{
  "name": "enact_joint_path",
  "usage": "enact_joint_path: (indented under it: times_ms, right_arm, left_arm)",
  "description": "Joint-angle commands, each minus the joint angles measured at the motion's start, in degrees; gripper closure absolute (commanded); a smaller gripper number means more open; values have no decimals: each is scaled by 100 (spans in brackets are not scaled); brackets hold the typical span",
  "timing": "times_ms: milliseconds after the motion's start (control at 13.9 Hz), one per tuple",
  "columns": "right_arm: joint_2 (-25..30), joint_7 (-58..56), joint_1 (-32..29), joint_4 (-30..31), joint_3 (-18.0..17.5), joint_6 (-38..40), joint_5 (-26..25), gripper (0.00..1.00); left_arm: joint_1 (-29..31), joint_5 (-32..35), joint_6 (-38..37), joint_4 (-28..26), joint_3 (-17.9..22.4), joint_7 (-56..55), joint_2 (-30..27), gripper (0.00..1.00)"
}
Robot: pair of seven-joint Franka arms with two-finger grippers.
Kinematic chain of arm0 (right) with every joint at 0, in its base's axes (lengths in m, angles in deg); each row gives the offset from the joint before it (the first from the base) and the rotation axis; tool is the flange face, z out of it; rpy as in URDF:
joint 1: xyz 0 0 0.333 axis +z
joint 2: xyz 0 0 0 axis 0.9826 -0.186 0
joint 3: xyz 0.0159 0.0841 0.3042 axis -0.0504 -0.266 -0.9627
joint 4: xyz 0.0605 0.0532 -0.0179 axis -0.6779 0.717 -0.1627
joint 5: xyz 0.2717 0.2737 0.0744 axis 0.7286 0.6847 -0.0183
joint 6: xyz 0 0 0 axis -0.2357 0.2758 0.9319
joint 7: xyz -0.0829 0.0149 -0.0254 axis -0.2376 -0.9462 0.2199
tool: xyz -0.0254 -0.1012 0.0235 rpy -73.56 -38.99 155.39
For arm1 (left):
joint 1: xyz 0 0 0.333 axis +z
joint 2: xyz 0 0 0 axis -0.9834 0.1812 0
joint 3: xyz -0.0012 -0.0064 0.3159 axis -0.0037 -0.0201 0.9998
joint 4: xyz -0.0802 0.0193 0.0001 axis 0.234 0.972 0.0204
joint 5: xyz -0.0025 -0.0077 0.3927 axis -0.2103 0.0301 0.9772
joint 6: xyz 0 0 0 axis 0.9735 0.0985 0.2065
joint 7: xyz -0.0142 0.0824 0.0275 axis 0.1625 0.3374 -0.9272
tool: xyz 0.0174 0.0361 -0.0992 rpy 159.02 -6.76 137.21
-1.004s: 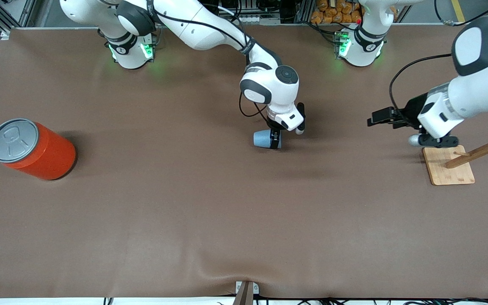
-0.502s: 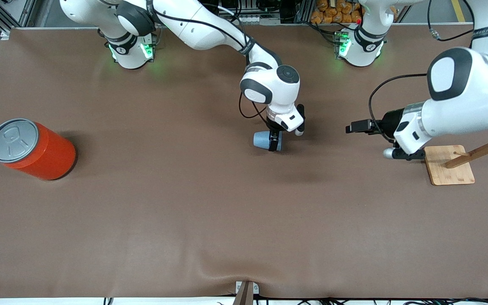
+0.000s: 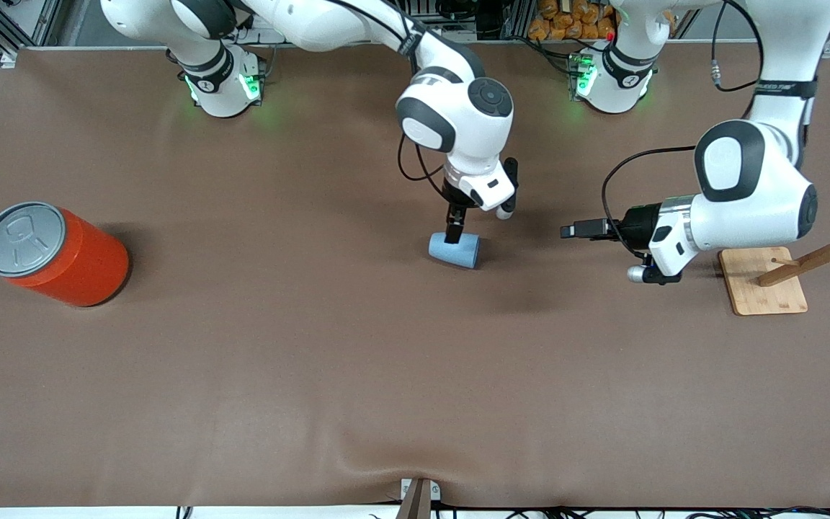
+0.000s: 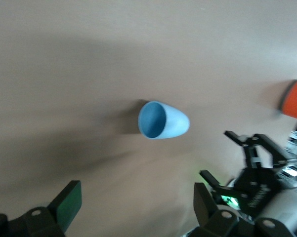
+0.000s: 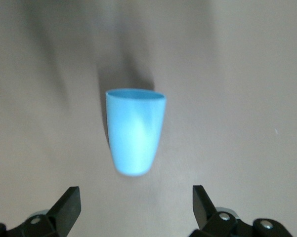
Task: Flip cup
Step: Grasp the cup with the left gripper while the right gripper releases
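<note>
Since earlier frame, right gripper [image 3: 452, 229] let go and lifted; now spread wide, empty, just above cup [image 3: 453, 249]. Cup on its side, mid-table, centre of front view. Left gripper [image 3: 572, 231] wide open, empty, moved closer to the cup, mouth toward it. Flip not done; upright placement left.

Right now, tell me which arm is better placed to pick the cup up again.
Right. The right tool hangs open directly over the cup, which lies on its side on the table. The left tool, also open, is off toward the wooden rack.
</note>
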Motion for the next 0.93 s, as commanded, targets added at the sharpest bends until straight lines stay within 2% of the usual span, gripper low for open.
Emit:
enact_joint_path:
  times_ms: [0,72,359,502,717,861]
  right_arm:
    - [568,-77,-607,72,-46,575,373,0]
    - [762,-77,-1062,72,-81,708,487,0]
    - [930,-112,-2540,72,-186,989,997,0]
    - [1036,-112,-3269,72,-484,1174,997,0]
    - [1062,-130,-4482,116,-1187,1254,962,0]
    - [1071,-113,-4792,134,-1224,1271,989,0]
  left_arm:
    - [78,-657,148,-53,-41,1050,461,0]
    - [87,-903,148,-26,-41,1507,672,0]
    - [26,-2248,156,-17,-41,3064,1253,0]
    - [-45,-2443,156,-17,-41,3199,1307,0]
    - [-159,-2557,156,-9,-50,3435,1570,7]
    - [-273,-2934,156,-9,-58,3927,1754,13]
